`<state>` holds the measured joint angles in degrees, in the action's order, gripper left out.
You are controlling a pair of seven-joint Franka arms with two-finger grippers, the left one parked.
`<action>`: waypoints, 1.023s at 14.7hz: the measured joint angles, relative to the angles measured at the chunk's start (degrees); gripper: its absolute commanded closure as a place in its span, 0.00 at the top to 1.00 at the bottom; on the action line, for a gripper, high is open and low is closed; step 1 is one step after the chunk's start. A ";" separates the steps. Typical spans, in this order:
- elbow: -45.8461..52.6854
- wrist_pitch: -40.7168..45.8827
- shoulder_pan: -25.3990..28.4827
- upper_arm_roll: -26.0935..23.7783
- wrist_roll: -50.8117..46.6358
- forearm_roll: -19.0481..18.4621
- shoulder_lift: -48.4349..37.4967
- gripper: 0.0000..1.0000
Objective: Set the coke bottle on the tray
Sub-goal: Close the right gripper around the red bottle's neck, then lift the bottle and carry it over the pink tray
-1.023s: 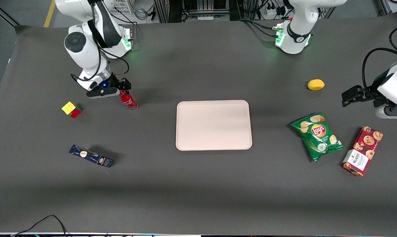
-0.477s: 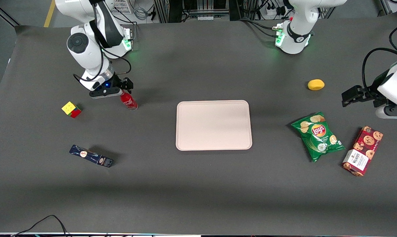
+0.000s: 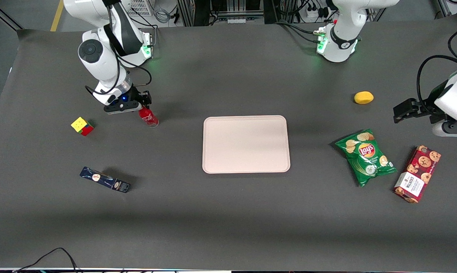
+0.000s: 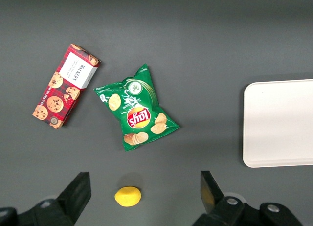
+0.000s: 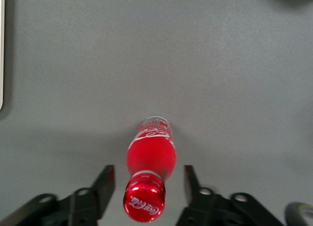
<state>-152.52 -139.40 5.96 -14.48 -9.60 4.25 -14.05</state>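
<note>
The coke bottle [image 3: 149, 117], slim and red with a red cap and white script, stands upright on the dark table, apart from the tray and toward the working arm's end. My right gripper [image 3: 142, 104] hangs over its top, open, with one finger on each side of the cap and a gap to each. In the right wrist view the bottle [image 5: 150, 155] stands between the open fingers [image 5: 105, 183], and the gripper [image 5: 148, 171] is not touching it. The pale pinkish-beige tray [image 3: 246, 144] lies flat at the table's middle with nothing on it; its edge shows in the right wrist view [image 5: 1, 50].
A colour cube [image 3: 82, 126] lies beside the bottle toward the working arm's end. A dark blue box [image 3: 105, 179] lies nearer the front camera. A chips bag [image 3: 365, 156], a cookie box [image 3: 417, 173] and a lemon [image 3: 363, 97] lie toward the parked arm's end.
My right arm's wrist has shifted slightly, sinking a little over the bottle's cap. The bottle and the tray have not moved.
</note>
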 measured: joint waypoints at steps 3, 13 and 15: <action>0.02 0.00 0.01 -0.02 0.00 0.00 0.00 0.28; 3.72 6.45 0.21 -0.16 0.00 1.02 -0.02 0.00; 8.86 12.07 0.22 -0.18 0.00 1.45 -0.11 0.00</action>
<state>-143.66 -127.34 6.17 -14.65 -9.60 5.69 -14.16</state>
